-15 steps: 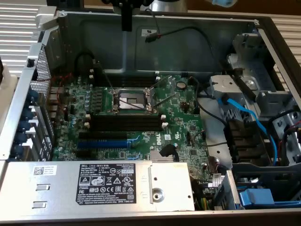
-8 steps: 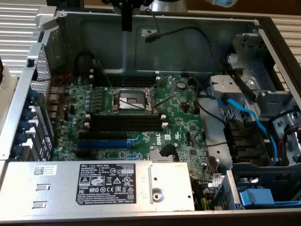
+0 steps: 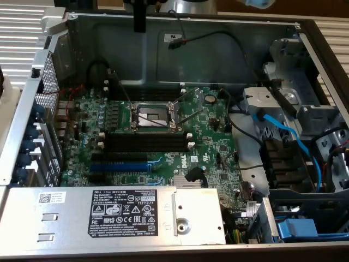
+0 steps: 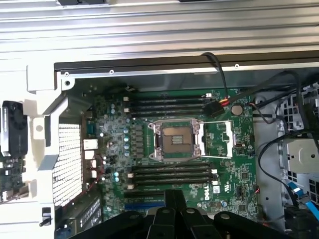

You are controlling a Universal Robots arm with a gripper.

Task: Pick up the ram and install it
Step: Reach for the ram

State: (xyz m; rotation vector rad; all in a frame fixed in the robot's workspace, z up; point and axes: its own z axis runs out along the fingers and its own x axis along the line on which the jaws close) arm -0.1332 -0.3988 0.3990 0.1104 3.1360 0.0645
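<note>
My gripper (image 3: pixel 140 22) hangs shut and empty over the far wall of the open computer case (image 3: pixel 163 49). In the wrist view its dark fingers (image 4: pixel 174 196) are pressed together above the green motherboard (image 4: pixel 239 174). Black memory slots (image 3: pixel 147 141) lie empty beside the processor socket (image 3: pixel 152 115), with a second bank (image 4: pixel 169 104) on the socket's other side. A bit of green circuit board (image 4: pixel 6 172) shows outside the case beside its perforated wall. I cannot tell whether that is the ram.
A blue expansion slot (image 3: pixel 119 165) runs beside the memory slots. The grey power supply (image 3: pixel 109 215) with its label fills the near part of the case. Blue and black cables (image 3: pixel 283 136) and drive bays crowd the exterior view's right. A black cable (image 4: pixel 219 79) crosses the board.
</note>
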